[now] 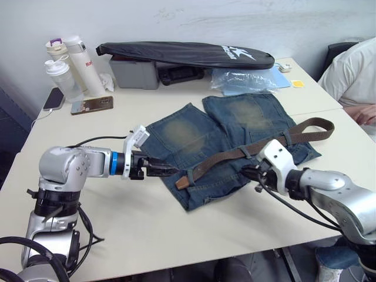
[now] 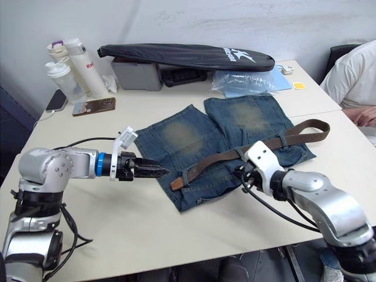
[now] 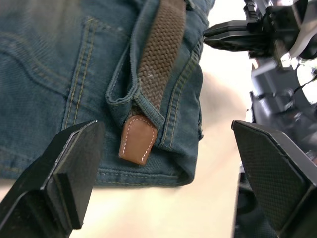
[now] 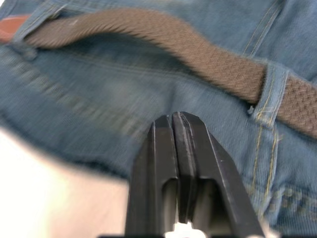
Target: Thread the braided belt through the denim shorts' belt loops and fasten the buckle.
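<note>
A pale table (image 1: 147, 223) stands against a white wall, with a person's sleeve (image 1: 352, 64) at its far right corner. Along the back lie a long black bag (image 1: 188, 54), a grey box (image 1: 134, 73), some clear plastic (image 1: 244, 80), three bottles (image 1: 73, 70) and two phones (image 1: 91, 105).

The shorts (image 1: 223, 141) lie flat mid-table, waistband towards the robot. The belt (image 1: 247, 151) runs along the waistband through several loops (image 4: 265, 94); its reddish-brown tip (image 3: 137, 141) pokes out of a loop at the left end, and the other end curls into a bend on the table beyond the shorts on the right. I cannot make out the buckle.

The left gripper (image 3: 163, 173) hovers just left of the waistband, pointing at the tip, fingers (image 3: 64, 173) spread wide with nothing between them. The right gripper (image 4: 178, 148) sits at the waistband's near edge just below the belt, its fingers pressed together and empty.
</note>
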You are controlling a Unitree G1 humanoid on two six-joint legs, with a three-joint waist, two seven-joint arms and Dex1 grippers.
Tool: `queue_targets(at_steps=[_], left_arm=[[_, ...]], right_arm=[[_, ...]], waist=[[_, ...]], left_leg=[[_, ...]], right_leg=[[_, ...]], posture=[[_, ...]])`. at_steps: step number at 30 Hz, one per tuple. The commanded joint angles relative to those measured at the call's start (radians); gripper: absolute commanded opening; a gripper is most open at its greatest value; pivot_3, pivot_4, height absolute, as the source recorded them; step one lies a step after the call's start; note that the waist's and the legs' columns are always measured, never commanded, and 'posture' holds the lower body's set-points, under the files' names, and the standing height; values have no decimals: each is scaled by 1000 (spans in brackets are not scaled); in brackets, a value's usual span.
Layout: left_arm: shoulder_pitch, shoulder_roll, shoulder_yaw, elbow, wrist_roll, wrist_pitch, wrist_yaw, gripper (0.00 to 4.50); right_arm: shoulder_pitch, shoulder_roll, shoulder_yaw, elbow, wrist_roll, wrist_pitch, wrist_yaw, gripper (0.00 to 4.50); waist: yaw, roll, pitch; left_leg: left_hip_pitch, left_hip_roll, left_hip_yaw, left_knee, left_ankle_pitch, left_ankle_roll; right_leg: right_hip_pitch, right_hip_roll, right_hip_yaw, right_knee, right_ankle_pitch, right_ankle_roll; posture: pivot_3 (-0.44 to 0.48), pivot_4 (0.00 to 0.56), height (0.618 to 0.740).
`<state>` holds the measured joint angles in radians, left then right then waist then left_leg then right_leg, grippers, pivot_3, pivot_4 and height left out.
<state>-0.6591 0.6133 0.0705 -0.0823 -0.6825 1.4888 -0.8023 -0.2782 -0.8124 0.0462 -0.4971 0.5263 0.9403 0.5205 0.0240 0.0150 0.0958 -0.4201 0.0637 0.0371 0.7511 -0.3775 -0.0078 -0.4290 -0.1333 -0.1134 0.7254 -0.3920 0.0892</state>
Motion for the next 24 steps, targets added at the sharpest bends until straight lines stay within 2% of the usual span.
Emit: queue_targets(at_steps=[1,6,10,12,16,24], left_arm=[[-28,-33,-2,4,-26,122,68,4500],[-26,-108,-18,63,-29,126,151,4500],[-33,-162,-21,110,8,126,212,4500],[-27,-159,-54,111,12,126,233,4500],[-27,-186,-43,159,-1,126,266,4500],[-27,-183,-89,185,-93,126,253,4500]], right_arm=[[-63,49,47,69,-79,3,-57,76],[-89,112,92,152,-123,4,-97,76],[-67,185,93,194,-116,65,-127,76],[-57,197,96,196,-118,90,-129,76],[-60,206,87,192,-116,112,-133,76],[-52,212,64,176,-130,132,-145,76]], waist=[[0,0,0],[1,0,0],[1,0,0],[0,-1,-1],[-1,-2,-2],[0,-5,-6]], left_leg=[[0,0,0,0,0,0],[-1,0,1,2,2,-3],[-2,-1,4,2,6,-13],[-2,-1,4,2,5,-13],[-2,0,4,2,5,-14],[-1,0,4,2,5,-17]], right_leg=[[0,0,0,0,0,0],[0,-1,1,3,0,0],[-1,-3,1,4,0,0],[0,-4,1,4,0,0],[0,-4,1,6,0,0],[1,-4,2,6,0,0]], posture=[[0,150,622],[0,150,622],[0,150,622],[0,150,622],[0,150,622],[0,150,622]])
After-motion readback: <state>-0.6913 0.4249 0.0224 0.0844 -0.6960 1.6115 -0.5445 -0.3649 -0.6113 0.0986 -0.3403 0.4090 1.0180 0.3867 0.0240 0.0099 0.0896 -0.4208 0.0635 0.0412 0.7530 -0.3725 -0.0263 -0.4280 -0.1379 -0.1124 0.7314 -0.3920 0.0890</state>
